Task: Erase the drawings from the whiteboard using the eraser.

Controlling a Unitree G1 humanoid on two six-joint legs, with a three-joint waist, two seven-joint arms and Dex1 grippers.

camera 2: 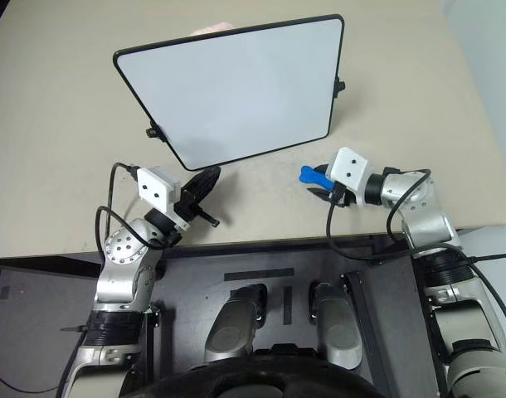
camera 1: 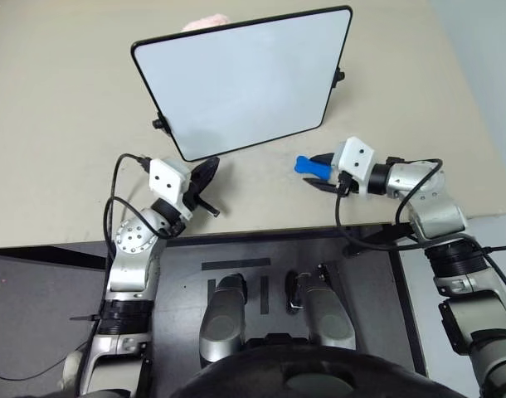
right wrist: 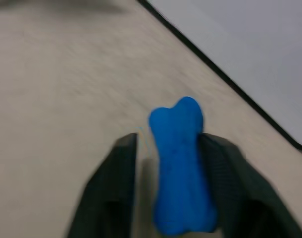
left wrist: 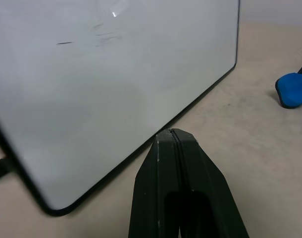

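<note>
Now, look at your right claw (right wrist: 166, 144): its two black fingers stand parted, and the blue bone-shaped eraser (right wrist: 181, 168) lies between them, its rounded end poking out past the tips. It rests against one finger while a slim gap shows on the other side, so you cannot tell whether the eraser is truly gripped or merely cradled there. From the head camera, that claw sits low over the beige worktop (camera 1: 62, 124), just off the whiteboard's near right corner, with the eraser pointing toward your left. Your left claw (left wrist: 173, 136) is clenched, fingers pressed together with nothing between them, its tips just beside the whiteboard's (camera 1: 245, 79) lower edge without clearly touching the black frame. The board itself looks almost clean; the left wrist camera catches a short dark stroke and some faint grey smudges (left wrist: 99, 37) on its surface, too weak to read as a shape. Something pale pink (camera 1: 205, 22) peeks over the board's far edge, mostly hidden behind it.
</note>
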